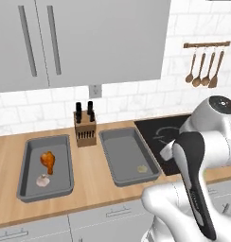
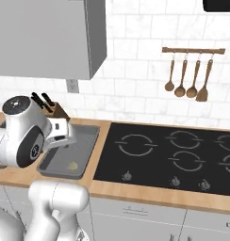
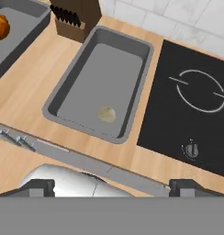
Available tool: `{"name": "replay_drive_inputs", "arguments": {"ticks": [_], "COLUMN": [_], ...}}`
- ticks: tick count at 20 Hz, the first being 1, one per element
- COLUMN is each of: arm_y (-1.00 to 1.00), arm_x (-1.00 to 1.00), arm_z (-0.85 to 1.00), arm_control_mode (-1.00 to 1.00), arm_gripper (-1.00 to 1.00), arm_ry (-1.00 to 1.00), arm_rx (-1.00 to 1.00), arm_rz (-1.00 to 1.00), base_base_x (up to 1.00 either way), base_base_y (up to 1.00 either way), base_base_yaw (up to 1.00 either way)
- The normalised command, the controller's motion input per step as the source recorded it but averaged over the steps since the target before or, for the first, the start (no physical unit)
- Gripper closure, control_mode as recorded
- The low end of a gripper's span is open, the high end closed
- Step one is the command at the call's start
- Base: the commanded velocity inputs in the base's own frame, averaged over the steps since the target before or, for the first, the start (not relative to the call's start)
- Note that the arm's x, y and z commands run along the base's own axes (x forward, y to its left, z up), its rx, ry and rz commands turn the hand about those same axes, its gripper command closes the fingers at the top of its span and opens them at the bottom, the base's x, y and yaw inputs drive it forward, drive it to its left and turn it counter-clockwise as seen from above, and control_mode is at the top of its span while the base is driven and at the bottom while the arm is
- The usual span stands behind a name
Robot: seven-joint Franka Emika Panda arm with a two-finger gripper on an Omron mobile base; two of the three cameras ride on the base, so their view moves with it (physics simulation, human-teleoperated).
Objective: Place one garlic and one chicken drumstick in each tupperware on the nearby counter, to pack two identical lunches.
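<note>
Claw (image 3: 112,187) released, jaws spread wide, nothing between them; tips sit at the far left and far right of the hand view's bottom. It hangs above the table's (image 1: 91,182) front edge, looking down.

Right tray (image 3: 103,85) lies just ahead of and below the claw. One garlic (image 3: 107,114) in it, near the tray's front wall, the thing closest to the claw. No drumstick in this tray.

Left tray (image 1: 45,168) is well off to the claw's left, apart from the right tray. It holds a drumstick (image 1: 48,161) and a second garlic (image 1: 42,180), the garlic just in front of the drumstick, close or touching, cannot tell which. In the hand view a bit of the drumstick shows at the upper left corner.

Knife block (image 1: 84,127) stands between the two trays at their far ends, beyond the claw and slightly left, by the wall.

Stovetop (image 3: 192,108) is to the claw's right, just beside the right tray. Wooden spoons (image 2: 188,77) hang on the wall above it, far from the claw.
</note>
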Motion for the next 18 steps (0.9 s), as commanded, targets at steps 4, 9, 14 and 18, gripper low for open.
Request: {"name": "replay_drive_inputs", "arguments": {"ticks": [4,9,14,18], "arm_y": [0.0,0.0,0.0,0.0], "arm_x": [0.0,0.0,0.0,0.0], "arm_z": [0.0,0.0,0.0,0.0], "arm_control_mode": [1.0,1.0,1.0,1.0], "arm_gripper": [-1.0,-1.0,-1.0,-1.0], "arm_ry": [0.0,0.0,0.0,0.0], "arm_rx": [0.0,0.0,0.0,0.0], "arm_rz": [0.0,0.0,0.0,0.0], "base_base_x": [-1.0,-1.0,-0.52,-0.1], "base_base_y": [0.04,0.18,0.84,1.0], "base_base_yaw": [0.0,-0.01,0.0,0.0]}}
